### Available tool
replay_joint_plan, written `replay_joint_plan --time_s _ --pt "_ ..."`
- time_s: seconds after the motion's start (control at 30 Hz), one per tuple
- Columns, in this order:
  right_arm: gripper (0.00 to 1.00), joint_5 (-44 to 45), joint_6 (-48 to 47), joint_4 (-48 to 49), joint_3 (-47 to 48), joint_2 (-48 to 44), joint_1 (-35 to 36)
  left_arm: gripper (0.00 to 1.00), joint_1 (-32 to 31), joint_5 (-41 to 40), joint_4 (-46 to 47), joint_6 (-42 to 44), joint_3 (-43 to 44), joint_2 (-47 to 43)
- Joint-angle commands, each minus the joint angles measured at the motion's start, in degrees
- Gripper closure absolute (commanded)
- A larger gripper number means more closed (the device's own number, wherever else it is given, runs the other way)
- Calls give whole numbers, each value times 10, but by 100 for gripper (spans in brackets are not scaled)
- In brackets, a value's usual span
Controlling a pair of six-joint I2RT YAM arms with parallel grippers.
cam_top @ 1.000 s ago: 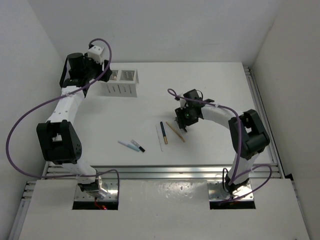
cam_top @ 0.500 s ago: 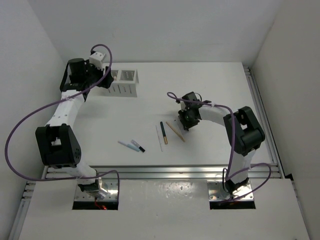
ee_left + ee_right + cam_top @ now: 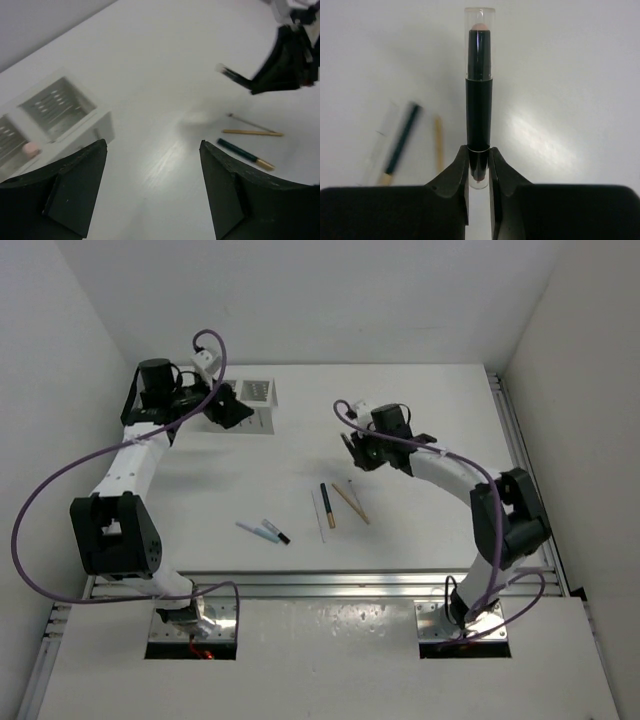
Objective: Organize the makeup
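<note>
My right gripper (image 3: 352, 448) is shut on a black makeup stick with a clear cap (image 3: 479, 95) and holds it above the table, gripping its lower end. On the table below lie a dark stick with a gold end (image 3: 327, 504), a tan stick (image 3: 351, 503) and a thin white stick (image 3: 317, 515). A pale blue stick (image 3: 255, 531) and a short black stick (image 3: 277, 533) lie further left. My left gripper (image 3: 228, 410) is open and empty by the white slotted box (image 3: 256, 418). A pink stick end (image 3: 31, 148) shows inside the box.
The box stands at the back left of the table, close to my left gripper's fingers (image 3: 75, 190). The right arm's gripper with its stick (image 3: 287, 65) shows in the left wrist view. Walls close in the table at the back and both sides.
My right gripper has risen from the table with the black stick and moved back and left. My left gripper has swung right, from over the box's left end to its front.
</note>
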Motion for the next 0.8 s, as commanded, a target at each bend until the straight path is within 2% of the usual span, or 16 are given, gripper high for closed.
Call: replay_joint_plan --time_s 0.0,0.03,0.07,0.17,0.33,0.53,0.6,0.63,0.7,0.73,0.77 --pt "100 -132 -26 251 7 -65 50 19 -26 181 12 -18 -4 -25" --pt "100 -160 -24 279 5 -63 58 19 -41 212 12 -18 -4 -25" --pt "100 -182 -26 348 6 -57 82 19 -48 220 12 -26 -4 -20" --pt "100 -221 -7 435 17 -35 108 19 -65 252 12 -31 1 -20" --pt "100 -248 31 472 35 -5 116 19 -65 280 12 -31 7 -20" --pt "100 -264 34 491 32 -4 131 20 -76 229 27 -45 2 -9" --pt "100 -268 34 492 29 -3 135 26 -76 223 42 -60 2 -9" --pt "100 -266 36 495 29 -1 135 37 -76 223 49 -67 2 -9" --pt "100 -263 43 503 25 1 136 50 -82 223 49 -67 2 -4" --pt "100 -263 45 503 25 1 137 61 -82 223 49 -67 2 -4" --pt "100 -264 46 502 26 2 136 66 -82 223 49 -72 2 -4"
